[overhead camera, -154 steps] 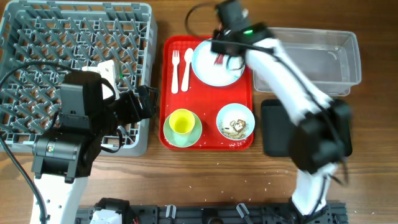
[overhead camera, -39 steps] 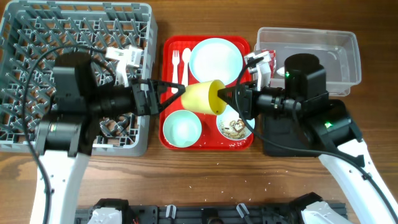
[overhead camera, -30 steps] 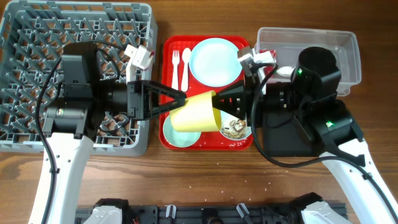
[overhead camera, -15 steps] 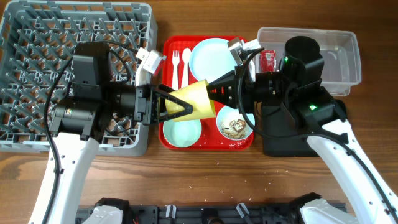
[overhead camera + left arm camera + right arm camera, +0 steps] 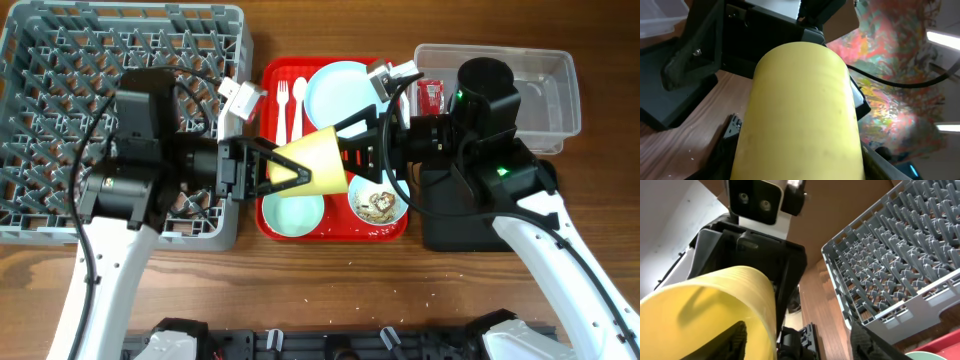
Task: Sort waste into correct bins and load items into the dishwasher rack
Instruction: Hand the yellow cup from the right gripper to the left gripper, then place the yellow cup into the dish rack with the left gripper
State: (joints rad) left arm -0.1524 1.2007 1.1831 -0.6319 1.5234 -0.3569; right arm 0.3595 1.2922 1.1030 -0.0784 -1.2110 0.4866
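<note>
The small yellow cup (image 5: 315,165) hangs on its side above the red tray (image 5: 271,80), between both grippers. My left gripper (image 5: 295,168) reaches in from the left and is shut on the cup's base end. In the left wrist view the cup (image 5: 800,115) fills the whole gap between the fingers of that gripper (image 5: 800,167). My right gripper (image 5: 342,155) is open at the cup's mouth. In the right wrist view one finger sits inside the cup (image 5: 705,305) and the other stands well clear of the wall. The dishwasher rack (image 5: 60,60) lies at the left.
On the red tray are a pale blue plate (image 5: 340,90), fork (image 5: 283,108), spoon (image 5: 300,105), mint saucer (image 5: 293,210) and a bowl with leftovers (image 5: 378,205). The clear tub (image 5: 540,80) holds a red packet (image 5: 430,95). A black tray (image 5: 450,225) lies under my right arm.
The cup has passed from right to left: my right jaws, shut on its rim a second ago, have opened, and my left jaws have closed round its base. The cup rose a long way.
</note>
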